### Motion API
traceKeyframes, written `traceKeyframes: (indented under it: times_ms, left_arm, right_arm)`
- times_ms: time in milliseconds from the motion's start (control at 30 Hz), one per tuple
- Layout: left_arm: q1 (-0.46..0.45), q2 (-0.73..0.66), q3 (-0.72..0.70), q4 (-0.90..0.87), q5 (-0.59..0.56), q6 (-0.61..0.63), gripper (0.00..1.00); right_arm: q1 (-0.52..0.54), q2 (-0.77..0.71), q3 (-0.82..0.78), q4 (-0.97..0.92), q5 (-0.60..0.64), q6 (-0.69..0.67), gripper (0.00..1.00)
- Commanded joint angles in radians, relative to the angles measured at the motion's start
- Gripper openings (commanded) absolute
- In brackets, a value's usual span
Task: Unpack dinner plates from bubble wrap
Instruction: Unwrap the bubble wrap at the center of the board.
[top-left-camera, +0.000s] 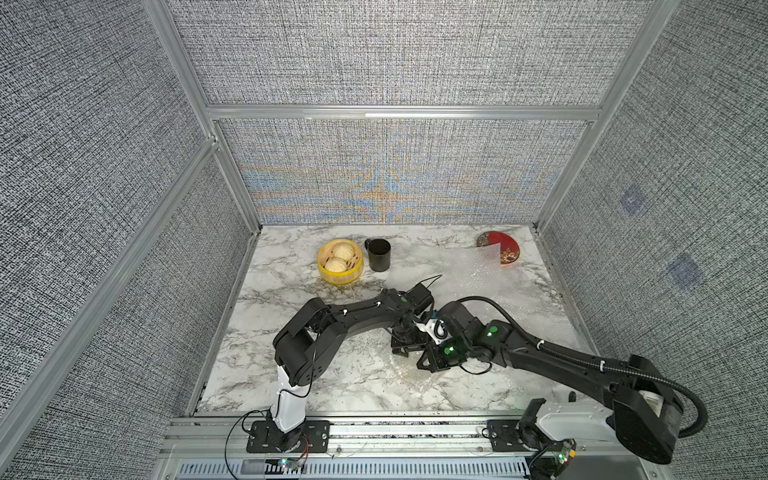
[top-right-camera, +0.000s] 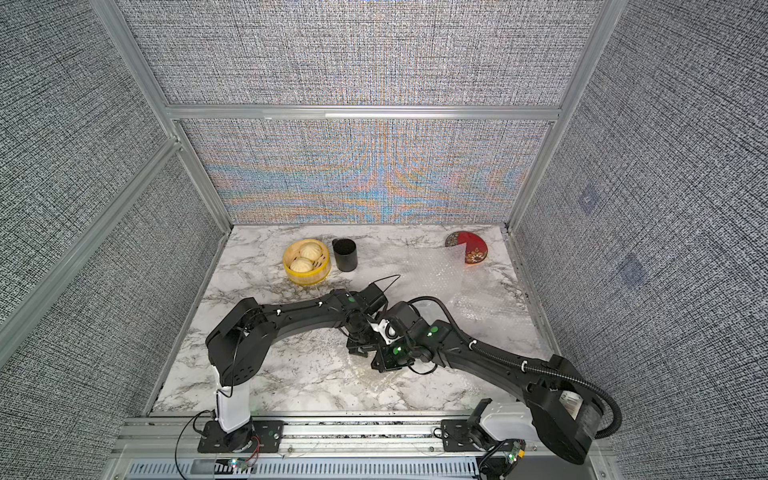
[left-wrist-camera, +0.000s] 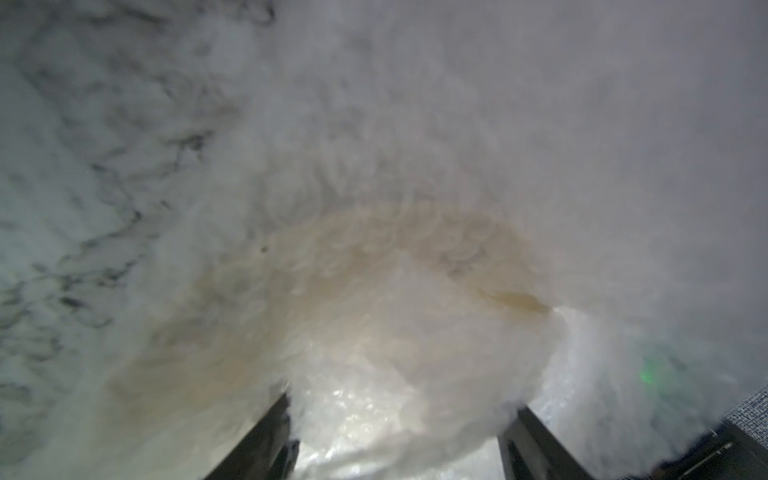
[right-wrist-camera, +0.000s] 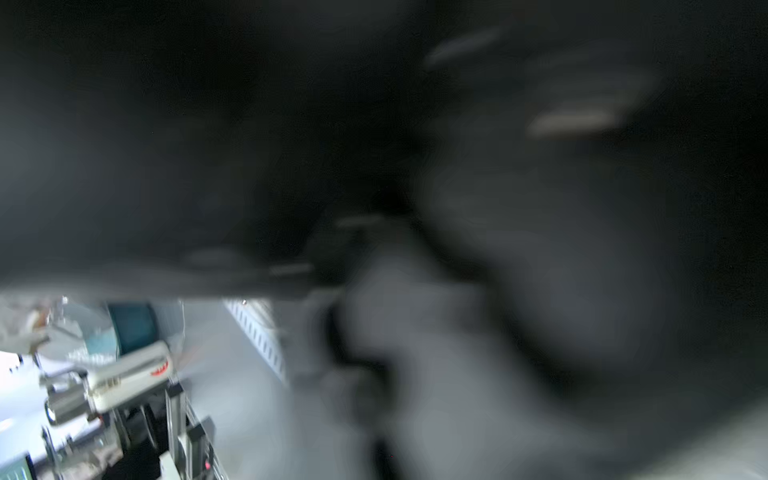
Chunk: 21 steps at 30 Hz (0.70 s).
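Flanking the bubble wrap (left-wrist-camera: 399, 353), fingers (left-wrist-camera: 266, 436) of the left claw (left-wrist-camera: 403, 402) stand apart.

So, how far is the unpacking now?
Nearly done: the red plate lies at the back, but a corner of a loose sheet covers part of it. In hand: a wrapped bundle near the front; the left hand straddles it, fingers apart, and the right hand is shut close to it. To do: free the pale round shape inside. No other plate shows.
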Motion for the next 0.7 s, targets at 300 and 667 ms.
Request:
traceKeyframes:
  times_ms: [300, 667]
  left_arm:
    - [-0.002, -0.008, 0.011, 0.002, 0.002, -0.006, 0.72]
    - [-0.001, -0.062, 0.123, -0.084, -0.038, 0.019, 0.75]
  right_arm:
    - [-0.084, -0.200, -0.062, -0.146, 0.052, 0.027, 0.43]
    - [-0.168, -0.228, -0.196, 0.006, -0.015, 0.075, 0.43]
